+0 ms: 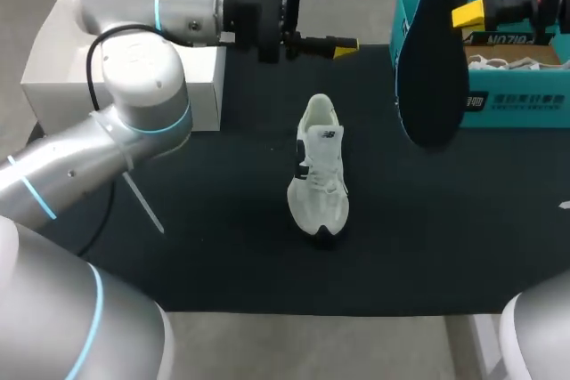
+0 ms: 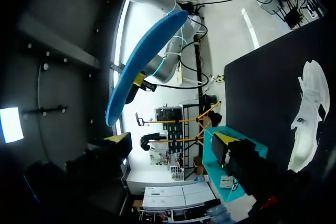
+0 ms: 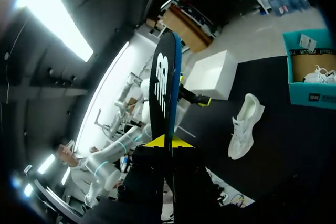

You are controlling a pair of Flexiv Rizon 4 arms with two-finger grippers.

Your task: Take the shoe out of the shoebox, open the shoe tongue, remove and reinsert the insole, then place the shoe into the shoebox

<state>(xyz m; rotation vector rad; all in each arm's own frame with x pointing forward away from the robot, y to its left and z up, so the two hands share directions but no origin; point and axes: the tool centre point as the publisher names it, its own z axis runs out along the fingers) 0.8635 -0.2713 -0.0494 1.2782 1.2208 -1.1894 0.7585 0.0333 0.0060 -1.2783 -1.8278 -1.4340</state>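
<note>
A white shoe [image 1: 319, 171] stands on its sole in the middle of the black mat, toe toward me. My right gripper [image 1: 456, 12] is shut on a dark insole [image 1: 432, 60] with a blue underside. It holds the insole upright in the air in front of the teal shoebox [image 1: 508, 102]. In the right wrist view the insole [image 3: 165, 87] stands edge-on between the yellow tips of the right gripper [image 3: 169, 141], with the shoe [image 3: 244, 127] beyond it. My left gripper [image 1: 349, 15] hangs open and empty above the mat's far edge, behind the shoe. Its wrist view shows the insole [image 2: 144, 61] ahead and the shoe [image 2: 310, 114] off to the side.
The open shoebox [image 3: 310, 77] at the back right holds a second white shoe [image 1: 503, 62]. A white box [image 1: 53, 77] stands at the back left under my left arm. A thin white stick [image 1: 142, 204] hangs from my left arm.
</note>
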